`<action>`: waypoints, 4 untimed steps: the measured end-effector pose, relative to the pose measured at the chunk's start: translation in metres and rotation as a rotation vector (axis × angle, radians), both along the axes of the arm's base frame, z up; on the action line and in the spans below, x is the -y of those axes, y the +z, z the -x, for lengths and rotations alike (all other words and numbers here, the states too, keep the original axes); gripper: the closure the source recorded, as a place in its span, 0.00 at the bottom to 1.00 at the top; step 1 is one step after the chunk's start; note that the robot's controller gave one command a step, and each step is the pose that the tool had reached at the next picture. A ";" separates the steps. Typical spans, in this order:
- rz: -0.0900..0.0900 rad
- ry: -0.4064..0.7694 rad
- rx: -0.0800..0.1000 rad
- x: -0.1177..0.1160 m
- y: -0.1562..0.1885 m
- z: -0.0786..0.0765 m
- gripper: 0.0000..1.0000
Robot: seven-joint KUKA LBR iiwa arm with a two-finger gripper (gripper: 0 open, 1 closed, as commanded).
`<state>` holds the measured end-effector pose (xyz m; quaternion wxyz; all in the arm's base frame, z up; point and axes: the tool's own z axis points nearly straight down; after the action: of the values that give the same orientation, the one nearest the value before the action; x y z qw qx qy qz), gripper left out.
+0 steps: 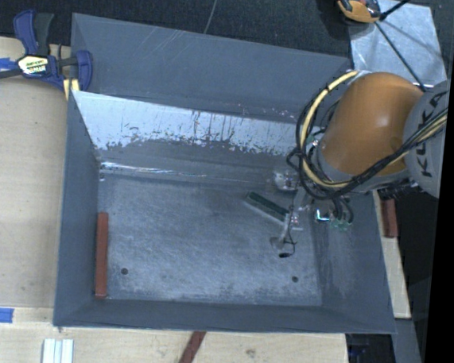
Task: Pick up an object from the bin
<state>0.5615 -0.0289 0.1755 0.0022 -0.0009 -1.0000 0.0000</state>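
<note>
Camera view is showing the gripper (286, 248) hanging low over the right part of the floor of the bin (221, 76), below the arm's orange cover (372, 123). A dark green flat bar (263, 205) is lying tilted just beside it, up and to its left. Whether the two are touching cannot be told, nor whether the gripper is standing open or closed. A reddish-brown stick (102, 254) is lying well apart, along the floor's left edge.

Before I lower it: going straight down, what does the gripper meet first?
Likely the bare floor of the grey metal bin; the gripper hangs beside the dark green flat strip; depth unclear.
</note>
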 end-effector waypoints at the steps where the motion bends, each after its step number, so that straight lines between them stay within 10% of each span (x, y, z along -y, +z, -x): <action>1: 0.000 0.001 0.008 0.000 0.004 -0.002 0.00; 3: 0.001 0.109 0.015 0.006 -0.098 -0.049 0.00; 4: 0.001 0.169 0.011 0.054 -0.105 -0.049 1.00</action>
<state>0.6100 -0.0826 0.0709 -0.0032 0.0837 -0.9965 0.0008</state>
